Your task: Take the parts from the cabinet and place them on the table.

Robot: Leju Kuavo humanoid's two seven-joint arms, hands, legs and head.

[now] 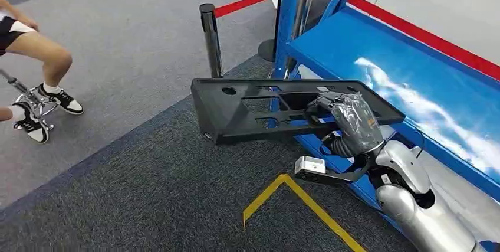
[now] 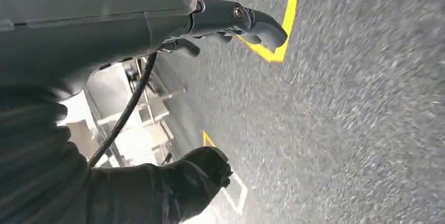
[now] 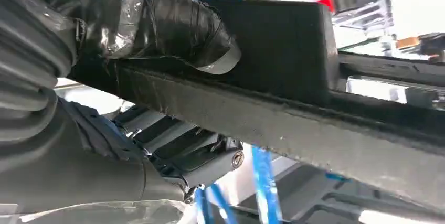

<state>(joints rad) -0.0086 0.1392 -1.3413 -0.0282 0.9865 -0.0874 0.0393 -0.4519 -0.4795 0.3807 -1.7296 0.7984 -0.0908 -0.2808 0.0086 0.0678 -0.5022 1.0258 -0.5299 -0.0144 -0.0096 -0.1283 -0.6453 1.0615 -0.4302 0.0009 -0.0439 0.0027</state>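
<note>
The right hand (image 1: 348, 123) grips a flat black part (image 1: 253, 110) with cut-outs, holding it level in the air beside the blue cabinet (image 1: 377, 57), above the grey carpet (image 1: 147, 193). The left hand (image 2: 239, 22) hangs over the carpet near yellow tape (image 2: 286, 24), fingers apart and holding nothing. A seated person's legs (image 1: 41, 57) are well apart.
</note>
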